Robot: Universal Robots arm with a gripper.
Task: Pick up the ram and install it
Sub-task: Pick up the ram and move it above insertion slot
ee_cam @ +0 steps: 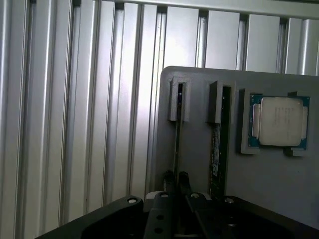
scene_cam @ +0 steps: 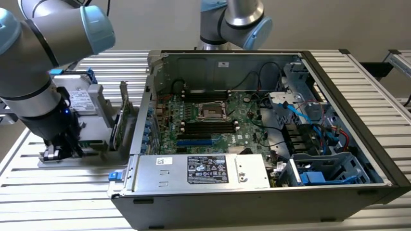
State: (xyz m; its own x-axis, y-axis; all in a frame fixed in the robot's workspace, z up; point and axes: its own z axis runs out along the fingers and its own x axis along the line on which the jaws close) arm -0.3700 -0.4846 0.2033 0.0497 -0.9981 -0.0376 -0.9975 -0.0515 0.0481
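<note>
A ram stick (ee_cam: 177, 129) stands on edge in a slot of the grey holder plate (ee_cam: 264, 184), seen end-on as a thin dark line. My gripper (ee_cam: 176, 180) is down over its near end, a fingertip (ee_cam: 169, 178) close on either side, shut on it while it sits in the slot. A second ram stick (ee_cam: 216, 149), green with a pale label, stands in the neighbouring slot. In the exterior view my gripper (scene_cam: 61, 151) is low over the holder plate (scene_cam: 90, 156), at the exterior view's left of the open computer case (scene_cam: 257, 192). Black memory slots (scene_cam: 207, 126) lie on the motherboard.
A processor chip (ee_cam: 279, 121) rests in a pocket of the holder plate beside the sticks. An expansion card (scene_cam: 119, 126) stands upright between the plate and the case wall. The case holds a power supply (scene_cam: 200, 169), cables and drive cages. A second arm's base (scene_cam: 234, 19) stands behind the case.
</note>
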